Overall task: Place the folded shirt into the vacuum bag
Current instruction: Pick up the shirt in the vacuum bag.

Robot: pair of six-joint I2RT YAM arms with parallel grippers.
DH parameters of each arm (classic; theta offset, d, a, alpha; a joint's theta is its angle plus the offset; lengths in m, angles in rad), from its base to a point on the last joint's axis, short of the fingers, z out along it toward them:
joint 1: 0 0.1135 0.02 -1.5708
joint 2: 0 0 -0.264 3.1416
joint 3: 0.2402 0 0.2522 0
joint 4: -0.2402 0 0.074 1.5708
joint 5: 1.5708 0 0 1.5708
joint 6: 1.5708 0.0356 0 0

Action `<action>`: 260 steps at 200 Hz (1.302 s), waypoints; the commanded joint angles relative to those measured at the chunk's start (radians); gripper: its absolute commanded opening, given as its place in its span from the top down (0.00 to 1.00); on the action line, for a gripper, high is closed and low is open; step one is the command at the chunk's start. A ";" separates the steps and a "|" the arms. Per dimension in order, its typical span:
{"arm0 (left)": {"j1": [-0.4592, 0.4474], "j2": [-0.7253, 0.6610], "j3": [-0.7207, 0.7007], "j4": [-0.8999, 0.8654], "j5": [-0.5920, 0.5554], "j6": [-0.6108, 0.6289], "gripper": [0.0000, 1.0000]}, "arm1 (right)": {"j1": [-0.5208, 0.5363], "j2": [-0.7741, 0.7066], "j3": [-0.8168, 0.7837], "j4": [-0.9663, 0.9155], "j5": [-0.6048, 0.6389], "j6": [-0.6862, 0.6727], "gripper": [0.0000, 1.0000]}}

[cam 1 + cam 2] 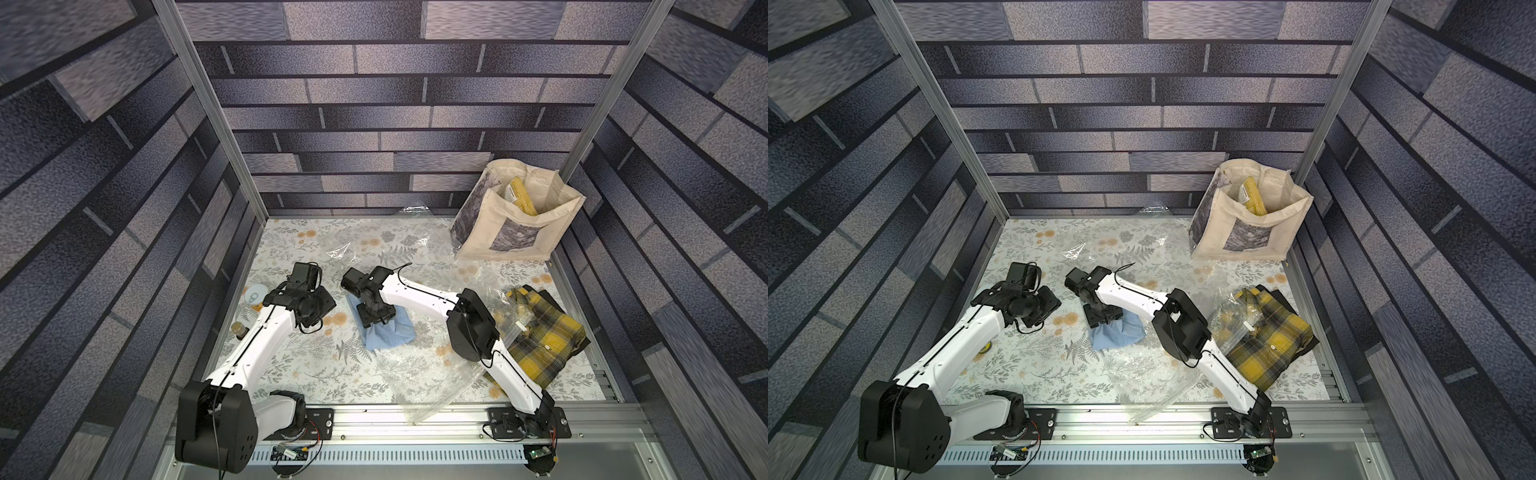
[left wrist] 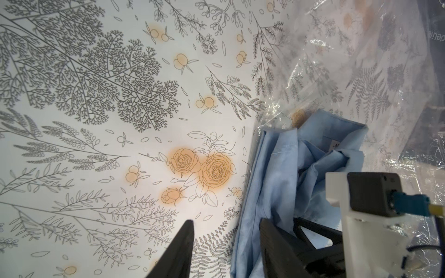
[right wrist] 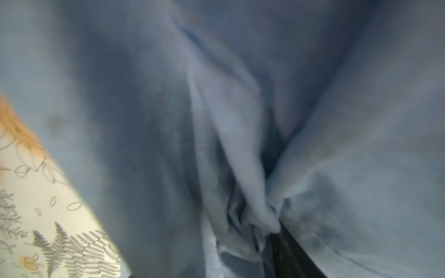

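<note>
Blue folded shirt (image 1: 390,334) lies near the middle of the flower-printed desk (image 1: 291,365), with the right hand (image 1: 378,320) set down on its far end; that arm reaches in from the near right. In the right wrist view, blurred blue cloth bunches against one dark finger, and it cannot be told whether that hand is clamped on the cloth. The left hand (image 2: 226,221) hangs just left of the shirt, fingers apart, with only the printed desk and the shirt's edge between them. The vacuum bag (image 1: 419,374), clear crinkled plastic, sprawls from the far middle of the desk to the near edge, running beside and to the right of the shirt. Whether the shirt rests on the plastic or partly inside it cannot be told. At right, a yellow-and-black plaid shirt (image 1: 544,340) sits partly under clear plastic. A beige tote bag (image 1: 519,232) with a grey picture stands in the far right corner, a yellow packet (image 1: 521,195) showing inside.
</note>
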 commanded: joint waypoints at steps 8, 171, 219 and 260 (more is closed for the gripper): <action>0.002 -0.010 0.017 -0.038 0.001 0.028 0.53 | -0.005 0.117 0.036 -0.161 0.041 0.009 0.49; 0.048 -0.026 0.033 -0.034 0.026 0.037 0.54 | 0.009 0.176 0.125 -0.240 0.057 -0.005 0.78; 0.010 0.011 0.039 -0.037 0.041 0.046 0.53 | -0.086 -0.075 0.118 -0.019 -0.126 0.041 0.99; -0.131 0.065 0.020 -0.027 0.033 0.003 0.38 | -0.173 -0.273 0.028 0.054 -0.173 0.073 1.00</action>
